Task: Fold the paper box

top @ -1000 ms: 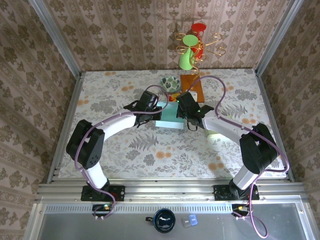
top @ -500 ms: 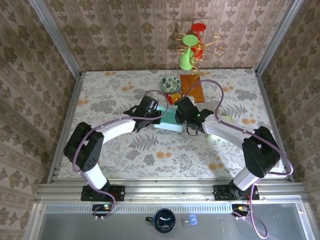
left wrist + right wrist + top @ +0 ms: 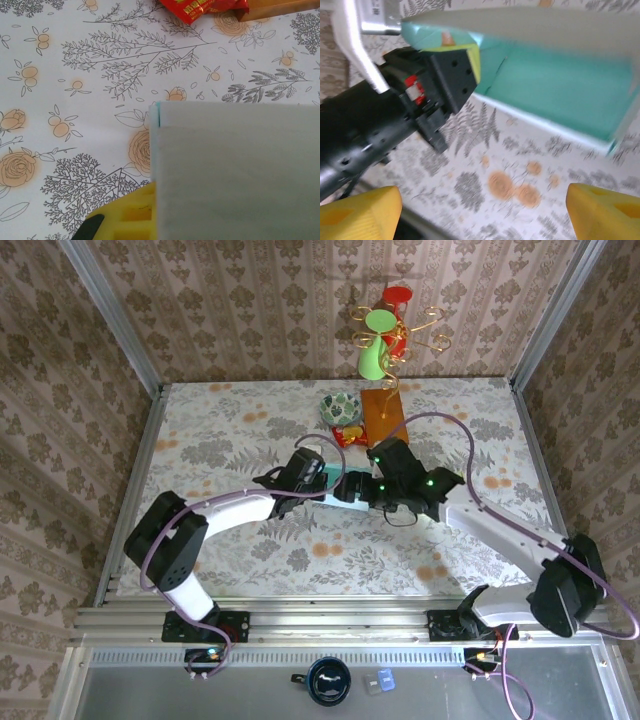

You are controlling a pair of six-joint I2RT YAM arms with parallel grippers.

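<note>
Paper box [image 3: 555, 85], teal inside, pale outside, clamped in left gripper [image 3: 471, 59]; right gripper [image 3: 482, 212] spread

The paper box [image 3: 336, 483] lies at the middle of the table [image 3: 220, 440], between the two grippers. The left gripper [image 3: 320, 478] is at the box's left end, touching it. The right gripper [image 3: 352, 490] is above the right part of the box. Behind the box lies a snack packet [image 3: 349, 435]. A bowl [image 3: 340, 407] stands on the far-left side of the packet, and a flat board [image 3: 383, 412] lies just right of both. A vase [image 3: 372, 358] is beyond the table's far edge, behind the board. A mug [image 3: 328, 680] sits on the near ledge, between the arm bases.
</note>
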